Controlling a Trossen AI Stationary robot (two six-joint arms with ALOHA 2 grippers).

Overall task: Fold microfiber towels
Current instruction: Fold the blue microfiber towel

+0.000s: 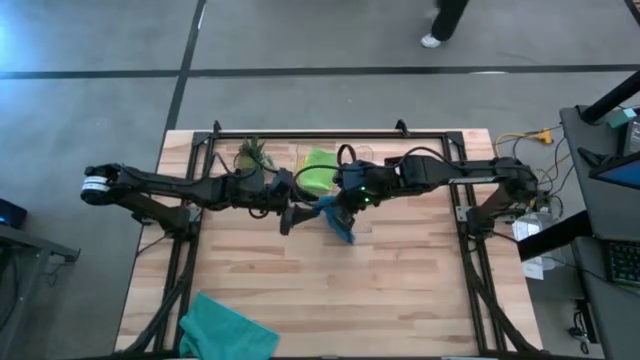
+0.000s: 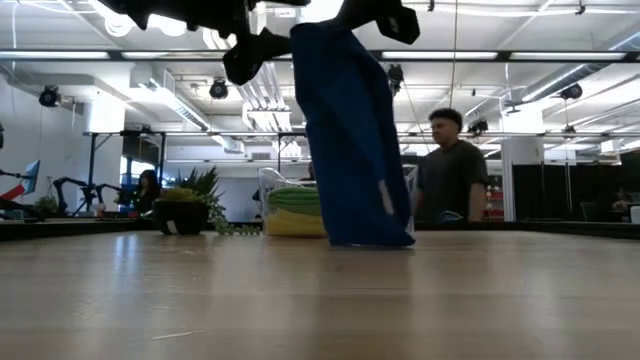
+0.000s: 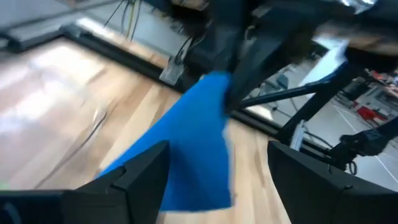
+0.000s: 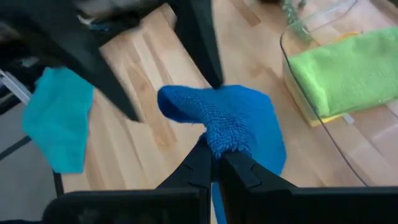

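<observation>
The blue towel hangs bunched from my right gripper, which is shut on it above the middle of the table. My left gripper is open right beside it, its two fingers standing on either side of the hanging blue towel. The lime green towel lies on the yellow towel inside the clear bin at the far edge. The teal towel lies crumpled at the table's near left corner. My right gripper pinches a bunched fold at the blue towel's top between its two fingers, coming from above. The towel hangs slack below the fingers, and its lower end reaches the table. My left gripper: one fingertip stands at the towel's upper fold; I cannot tell whether it touches.
A small potted plant stands at the far edge, left of the bin. A person stands beyond the table's far side. Bare wood lies at the table's near middle and right.
</observation>
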